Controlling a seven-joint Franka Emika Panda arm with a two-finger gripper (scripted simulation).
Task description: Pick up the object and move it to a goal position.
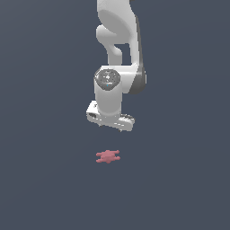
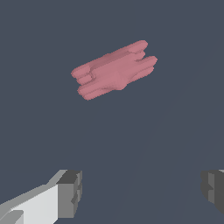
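Observation:
The object (image 1: 108,156) is a small flat pinkish-red piece with stubby prongs, lying on the dark floor. In the wrist view the object (image 2: 113,71) lies flat beyond the fingertips, not between them. My gripper (image 1: 111,127) hangs above the object, a short way clear of it, on the white arm. The gripper (image 2: 142,192) is open: its two grey fingertips (image 2: 70,192) stand wide apart with bare floor between them. No goal marker shows in either view.
The dark grey-blue floor (image 1: 45,179) runs flat all around. The white arm's links (image 1: 119,40) rise above the gripper in the exterior view.

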